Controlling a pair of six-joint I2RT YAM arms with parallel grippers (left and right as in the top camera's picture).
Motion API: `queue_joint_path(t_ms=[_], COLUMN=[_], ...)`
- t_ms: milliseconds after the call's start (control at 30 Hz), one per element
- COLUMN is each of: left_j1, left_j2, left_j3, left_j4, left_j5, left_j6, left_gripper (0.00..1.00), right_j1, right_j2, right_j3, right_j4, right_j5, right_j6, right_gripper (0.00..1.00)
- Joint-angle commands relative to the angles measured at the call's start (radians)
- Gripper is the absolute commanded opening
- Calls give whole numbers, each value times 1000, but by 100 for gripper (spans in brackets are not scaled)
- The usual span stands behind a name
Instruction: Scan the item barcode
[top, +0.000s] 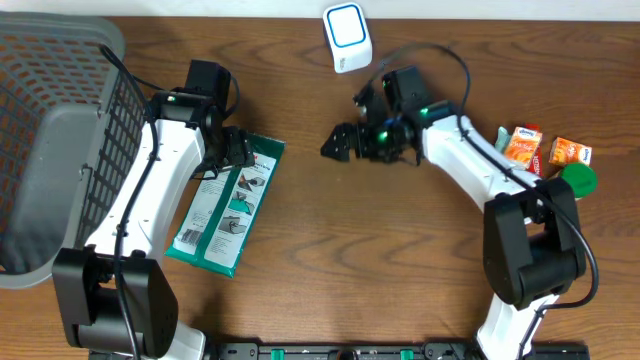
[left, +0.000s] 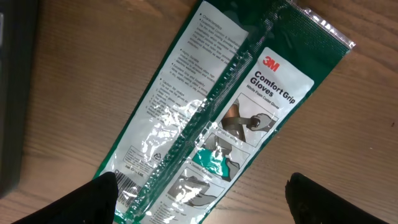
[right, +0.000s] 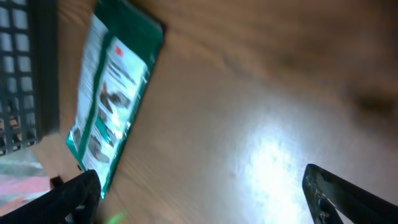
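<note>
The item, a flat green 3M glove packet (top: 226, 205), lies on the wooden table, printed side up. In the left wrist view the packet (left: 217, 118) fills the frame, and a barcode (left: 127, 180) shows by its lower left corner. My left gripper (top: 237, 150) hovers over the packet's upper end, open (left: 199, 208), one finger above the barcode corner and the other over bare wood. My right gripper (top: 338, 143) is open at mid-table with only wood between its fingers (right: 205, 199); its view shows the packet (right: 112, 99) off to the left. The white and blue scanner (top: 347, 37) stands at the back.
A grey plastic basket (top: 50, 130) takes up the left side, close to the packet. At the far right lie two orange boxes (top: 522, 145) (top: 570, 152) and a green lid (top: 578, 178). The basket's mesh (right: 25, 74) also shows in the right wrist view.
</note>
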Motion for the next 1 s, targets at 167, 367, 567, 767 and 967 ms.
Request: queue_joint_path(t_ms=[167, 367, 567, 767, 967], left_j1=[2, 2, 2, 4, 30], left_j2=[-3, -3, 6, 8, 32], left_j3=[14, 14, -34, -89, -143], left_j4=[-6, -16, -12, 44, 132], left_j5=[-9, -6, -56, -236, -253], left_j6=[2, 14, 66, 66, 66], left_gripper=[87, 87, 70, 10, 9], right_j1=[-7, -22, -29, -31, -36], right_j2=[3, 3, 3, 3, 3], right_j3=[-33, -34, -34, -34, -34], right_j4=[-125, -142, -154, -161, -166], right_j5=[24, 63, 63, 63, 63], right_j6=[-127, -179, -193, -194, -194], right_gripper=[99, 99, 99, 99, 99])
